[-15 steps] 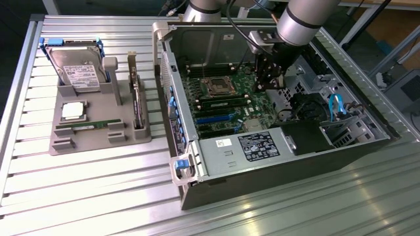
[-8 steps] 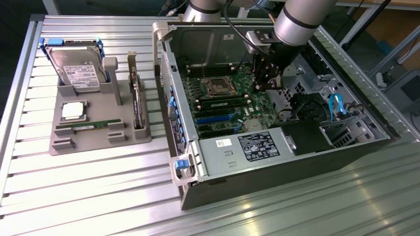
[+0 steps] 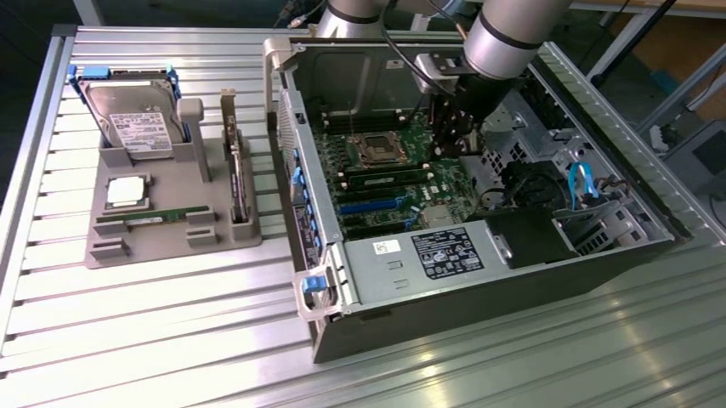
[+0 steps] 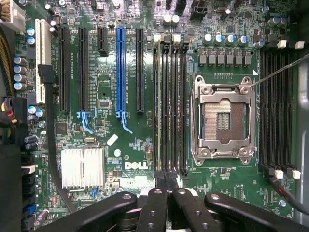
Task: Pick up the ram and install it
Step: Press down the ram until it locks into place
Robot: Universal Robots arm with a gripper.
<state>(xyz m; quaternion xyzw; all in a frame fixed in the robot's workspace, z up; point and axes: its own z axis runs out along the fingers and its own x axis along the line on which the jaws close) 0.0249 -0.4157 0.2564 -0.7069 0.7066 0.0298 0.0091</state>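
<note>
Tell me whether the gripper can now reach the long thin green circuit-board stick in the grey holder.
Probably not directly. The gripper sits low inside the open computer case, above the black memory slots; the case's side wall stands between it and the green stick in the holder.

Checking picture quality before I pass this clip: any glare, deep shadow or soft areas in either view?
Exterior view: strong glare streaks the ribbed metal table near the front, and the computer case interior toward the exterior view's right falls into deep shadow. Wrist view: the motherboard is evenly lit and crisp, while the gripper close to the lens looks dark and slightly soft.
</note>
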